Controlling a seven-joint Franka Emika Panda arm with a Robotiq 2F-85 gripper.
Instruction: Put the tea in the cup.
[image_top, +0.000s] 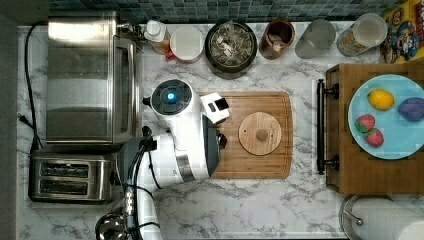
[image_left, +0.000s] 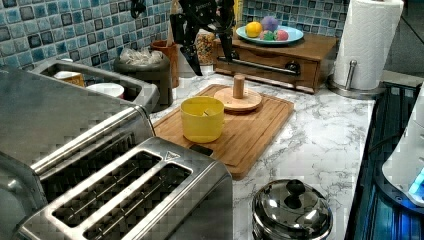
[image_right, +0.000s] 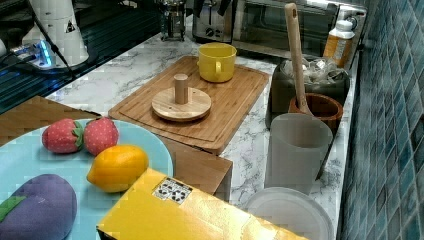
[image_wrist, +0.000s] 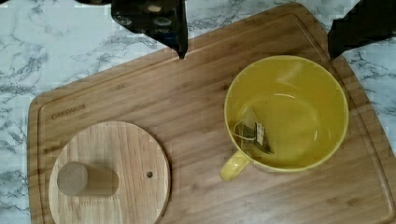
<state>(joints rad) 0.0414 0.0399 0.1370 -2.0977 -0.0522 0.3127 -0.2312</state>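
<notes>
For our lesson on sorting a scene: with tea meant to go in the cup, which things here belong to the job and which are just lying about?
Belong to the job:
tea bag, in the cup
cup
tea jar
gripper, open
wooden lid

Just lying about:
toaster
oven
fruit plate
paper towel
cutting board

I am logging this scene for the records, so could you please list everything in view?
cup: one, yellow, on the cutting board
tea bag: one, pale, inside the cup
tea bags: many, pale, in the dark canister
cutting board: one, wood, mid-counter
wooden lid: one, on the board
toaster oven: one, steel, the top view's left
toaster: one, steel, below the oven
plate: one, light blue, holding toy fruit
paper towel roll: one, white
pincer: one, black, open above the cup
</notes>
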